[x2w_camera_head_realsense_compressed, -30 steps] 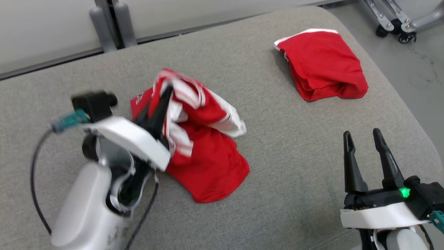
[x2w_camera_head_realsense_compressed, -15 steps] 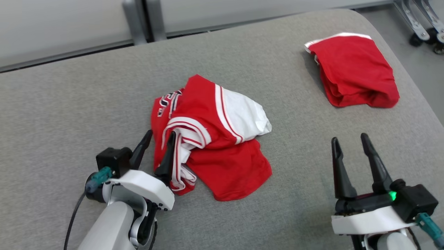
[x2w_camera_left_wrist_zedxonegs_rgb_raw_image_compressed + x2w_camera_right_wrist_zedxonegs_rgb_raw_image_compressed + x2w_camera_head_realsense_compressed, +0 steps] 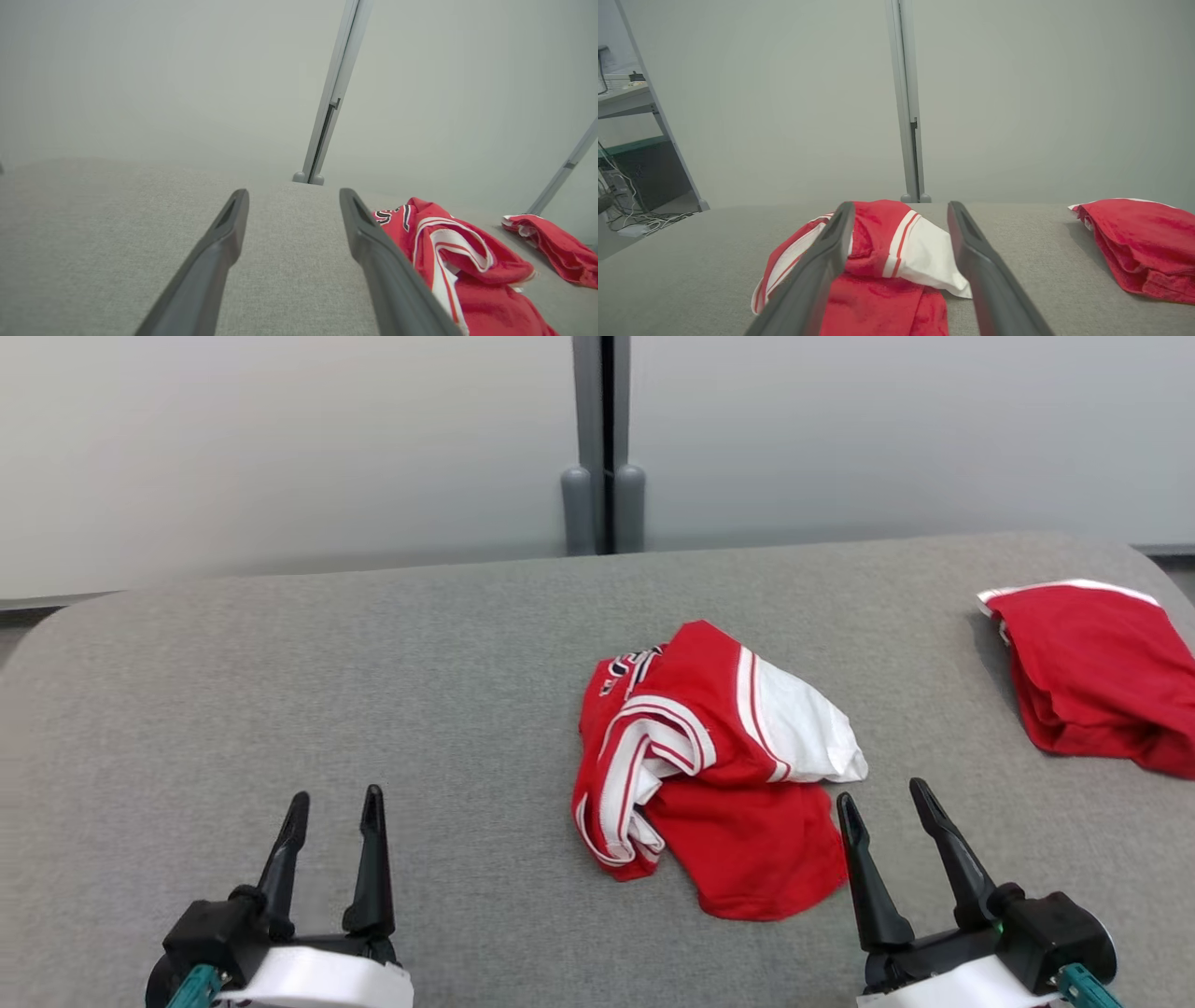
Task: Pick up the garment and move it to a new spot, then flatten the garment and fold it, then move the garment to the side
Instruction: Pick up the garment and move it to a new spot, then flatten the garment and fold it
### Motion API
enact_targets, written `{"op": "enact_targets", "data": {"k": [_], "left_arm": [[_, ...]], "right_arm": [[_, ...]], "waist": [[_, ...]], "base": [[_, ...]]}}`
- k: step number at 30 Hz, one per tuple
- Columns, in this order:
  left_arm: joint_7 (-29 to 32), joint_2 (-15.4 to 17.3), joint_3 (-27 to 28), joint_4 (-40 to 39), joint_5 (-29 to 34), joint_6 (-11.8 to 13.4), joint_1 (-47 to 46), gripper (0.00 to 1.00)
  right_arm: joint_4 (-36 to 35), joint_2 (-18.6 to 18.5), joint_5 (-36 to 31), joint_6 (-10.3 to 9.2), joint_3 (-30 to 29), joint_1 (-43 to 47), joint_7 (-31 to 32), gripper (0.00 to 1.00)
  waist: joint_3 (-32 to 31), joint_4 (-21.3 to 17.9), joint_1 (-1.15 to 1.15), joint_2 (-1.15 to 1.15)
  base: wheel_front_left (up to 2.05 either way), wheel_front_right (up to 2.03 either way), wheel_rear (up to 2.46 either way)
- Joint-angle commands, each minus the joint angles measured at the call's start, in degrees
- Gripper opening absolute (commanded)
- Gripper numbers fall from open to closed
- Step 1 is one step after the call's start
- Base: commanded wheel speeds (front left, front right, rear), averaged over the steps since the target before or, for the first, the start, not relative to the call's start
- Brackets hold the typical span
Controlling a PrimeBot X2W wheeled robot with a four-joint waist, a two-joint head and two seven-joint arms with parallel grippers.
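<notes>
From the head camera, the crumpled red-and-white garment (image 3: pixel 709 775) lies loose near the middle of the grey padded worktop (image 3: pixel 327 663). A second red garment (image 3: pixel 1097 677), folded, sits at the right edge. The left gripper (image 3: pixel 336 796) and right gripper (image 3: pixel 882 791) hover by the near edge, both spread wide, holding nothing. Left wrist view: bare pad between the fingers, with the garment off to one side. Right wrist view: the garment lies just beyond the parted fingers.
</notes>
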Motion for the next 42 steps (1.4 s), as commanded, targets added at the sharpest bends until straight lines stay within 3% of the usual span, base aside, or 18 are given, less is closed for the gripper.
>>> {"op": "enact_targets", "data": {"k": [1, 3, 14, 42], "left_arm": [[0.0, 0.0, 1.4, -2.4, 2.3, 0.1, 2.5, 1.0], [0.0, -0.2, 2.1, -4.9, 4.8, 0.3, 5.4, 1.0], [0.0, -0.1, 0.3, -11.4, 5.1, 5.4, 17.0, 1.0], [0.0, -0.1, -1.1, -12.4, 10.1, 7.5, 17.2, 1.0]], "right_arm": [[0.3, -0.1, 0.4, -0.13, -0.1, 1.1, -0.1, 1.0], [0.5, -0.1, 0.2, -0.13, 0.3, 1.5, -0.1, 1.0], [1.1, -0.1, -1.1, -0.13, -0.4, 5.6, -0.1, 1.0], [1.0, -0.1, -1.4, -0.13, -1.0, 6.2, -0.1, 1.0]], "waist": [[-3.8, 4.3, 0.0, 0.0], [-4.7, 5.3, 0.0, 0.0], [-8.5, 7.2, 0.0, 0.0], [-9.1, 5.8, 0.0, 0.0]], "base": [[0.0, 0.0, 0.0], [0.0, 0.0, 0.0], [0.0, 0.0, 0.0], [0.0, 0.0, 0.0]]}}
